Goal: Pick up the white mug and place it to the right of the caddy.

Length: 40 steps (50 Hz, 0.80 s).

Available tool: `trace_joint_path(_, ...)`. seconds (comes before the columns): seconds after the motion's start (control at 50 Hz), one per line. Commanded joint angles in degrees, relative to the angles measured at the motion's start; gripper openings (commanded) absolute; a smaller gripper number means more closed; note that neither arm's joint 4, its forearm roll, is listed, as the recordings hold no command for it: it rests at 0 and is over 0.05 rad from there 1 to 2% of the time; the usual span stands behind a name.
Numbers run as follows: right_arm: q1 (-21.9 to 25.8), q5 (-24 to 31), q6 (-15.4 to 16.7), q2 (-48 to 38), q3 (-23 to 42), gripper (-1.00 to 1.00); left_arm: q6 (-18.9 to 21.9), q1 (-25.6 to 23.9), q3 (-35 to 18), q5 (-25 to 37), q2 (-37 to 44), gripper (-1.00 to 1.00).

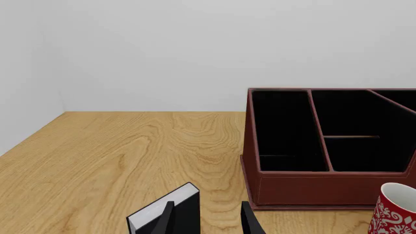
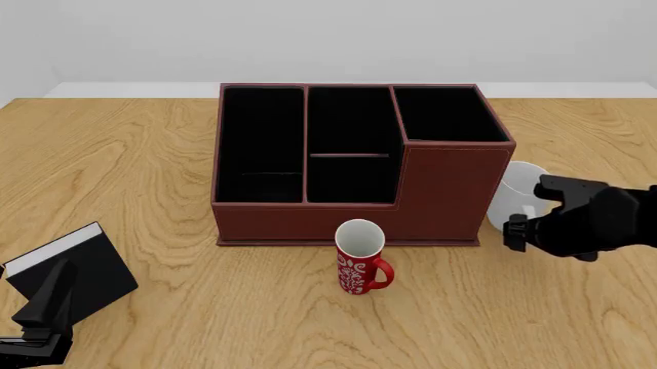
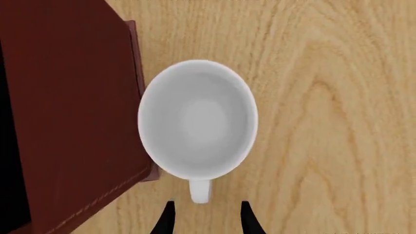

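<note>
The white mug [image 3: 197, 124] stands upright on the table [image 2: 154, 177], just right of the caddy [image 2: 349, 165]. The right gripper [image 3: 204, 217] hovers above its handle, jaws parted and empty.

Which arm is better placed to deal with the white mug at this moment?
The right. The right gripper hangs open directly over the white mug beside the caddy. The left gripper sits far off by the black box.

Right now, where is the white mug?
In the front view, the white mug stands upright on the table's right side, close beside the caddy at its right end, partly behind the right tool.
</note>
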State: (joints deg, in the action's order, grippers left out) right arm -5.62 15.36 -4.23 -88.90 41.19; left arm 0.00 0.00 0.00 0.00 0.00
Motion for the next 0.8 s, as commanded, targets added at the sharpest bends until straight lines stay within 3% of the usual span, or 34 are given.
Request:
trace_joint_path(0.02,-0.2,0.6,0.4,2.3,-0.8,1.00,0.0,0.0,0.0,0.0,0.0,1.00)
trace_joint_path(0.8,1.0,0.0,0.0,10.5,-5.9,1.00,0.0,0.0,0.0,0.0,0.0,1.00)
